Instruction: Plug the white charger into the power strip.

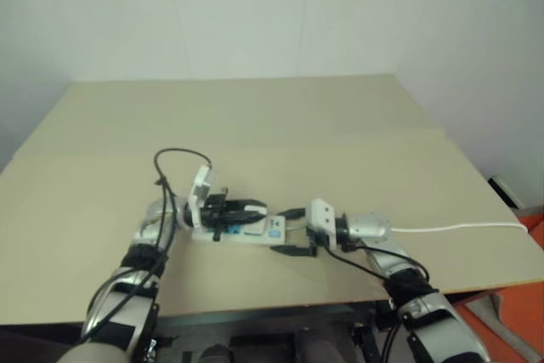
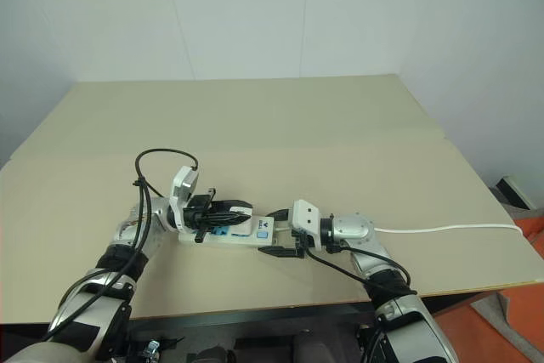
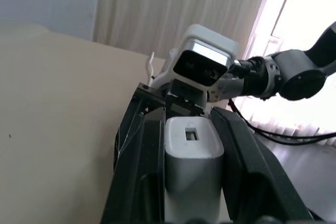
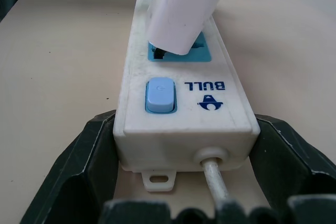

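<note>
Left gripper (image 3: pixel 191 150) clamps the white charger (image 4: pixel 184 9) over the power strip (image 4: pixel 181 100), prongs at the end socket. Right gripper (image 4: pixel 184 153) straddles the strip's switch end, fingers wide, bracing it (light, rigid, probably slippery plastic).

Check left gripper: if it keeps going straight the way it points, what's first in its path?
Likely the right gripper, dead ahead past the white charger that the left gripper clamps over the power strip. The gap between them is hard to judge.
</note>
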